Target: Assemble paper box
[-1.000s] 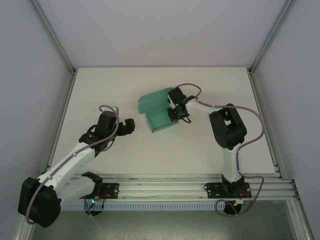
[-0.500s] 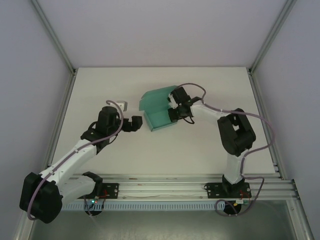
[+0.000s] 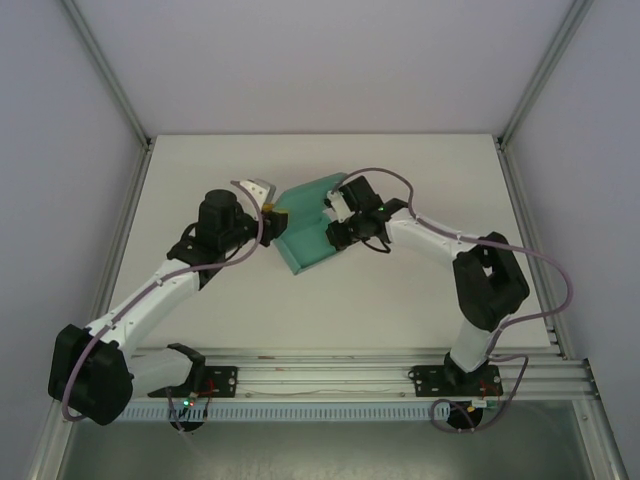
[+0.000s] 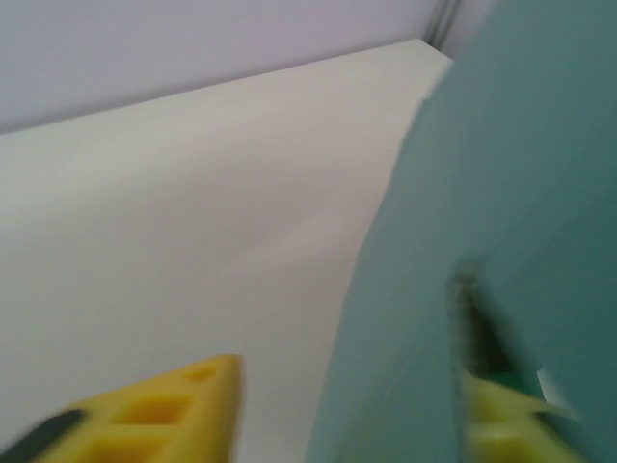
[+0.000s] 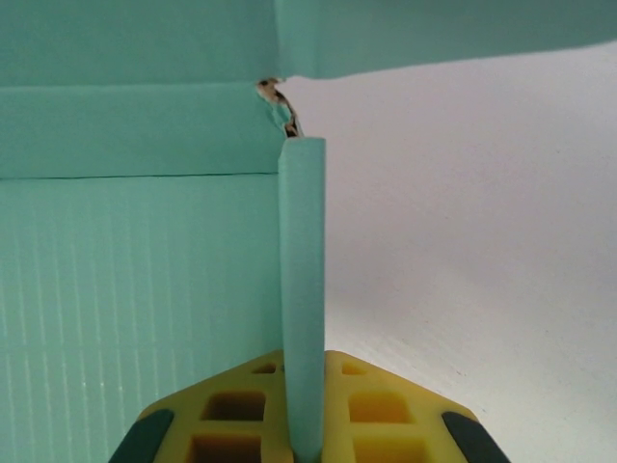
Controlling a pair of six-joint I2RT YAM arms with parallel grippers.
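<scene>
The paper box is a teal-green creased card with raised walls, lying mid-table. My right gripper is shut on its right wall; in the right wrist view this upright wall stands pinched in that gripper, with the box floor to its left. My left gripper is at the box's left edge. In the blurred left wrist view a teal wall stands inside this gripper, against the right finger. A gap separates it from the left finger.
The white table is bordered by aluminium frame posts at both sides and a rail along the near edge where the arm bases sit. Pale walls enclose the back and sides.
My left arm has swung right and reached the box's left edge, its jaws narrowing around the wall. The right gripper has kept hold, and the box has shifted and turned slightly toward the left.
</scene>
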